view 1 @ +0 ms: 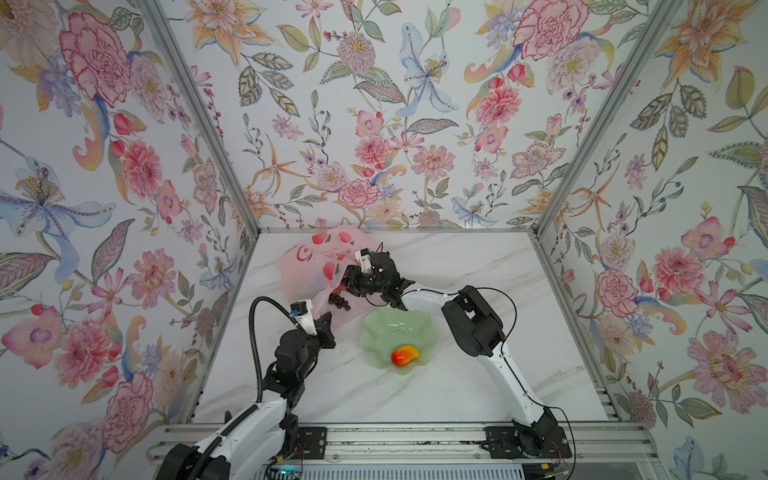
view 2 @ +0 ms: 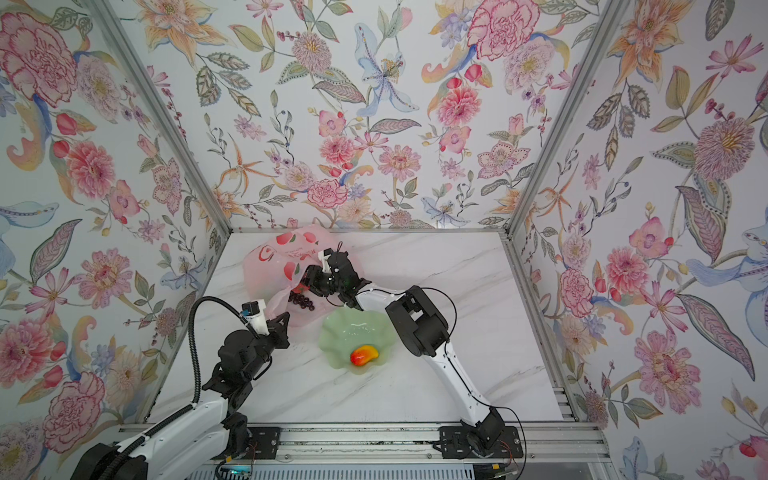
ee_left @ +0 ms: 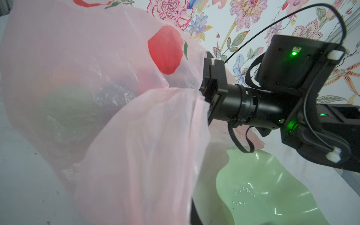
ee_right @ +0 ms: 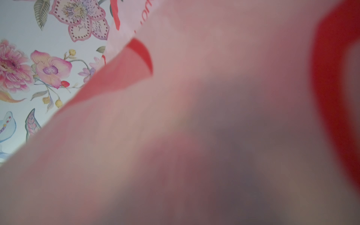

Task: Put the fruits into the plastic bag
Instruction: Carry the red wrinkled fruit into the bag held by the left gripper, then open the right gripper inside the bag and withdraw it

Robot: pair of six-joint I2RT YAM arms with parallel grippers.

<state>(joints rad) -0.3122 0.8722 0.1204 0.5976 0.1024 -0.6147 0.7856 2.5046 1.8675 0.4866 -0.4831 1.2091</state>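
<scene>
Bag (view 1: 308,266) rim pinched in left pincer (view 1: 325,321); right pincer (view 1: 345,286) inside mouth, grip unreadable.

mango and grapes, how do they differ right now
Colour: the mango is red fading to yellow; the grapes are dark purple. Shape: the mango is one smooth curved piece, the grapes a bunch of small balls. Place: the mango lies on the green plate, the grapes at the mouth of the pink bag. Both look glossy.

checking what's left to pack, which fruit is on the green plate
The red-yellow mango, alone on the pale green plate. The dark grape bunch lies over at the plastic bag mouth instead.
</scene>
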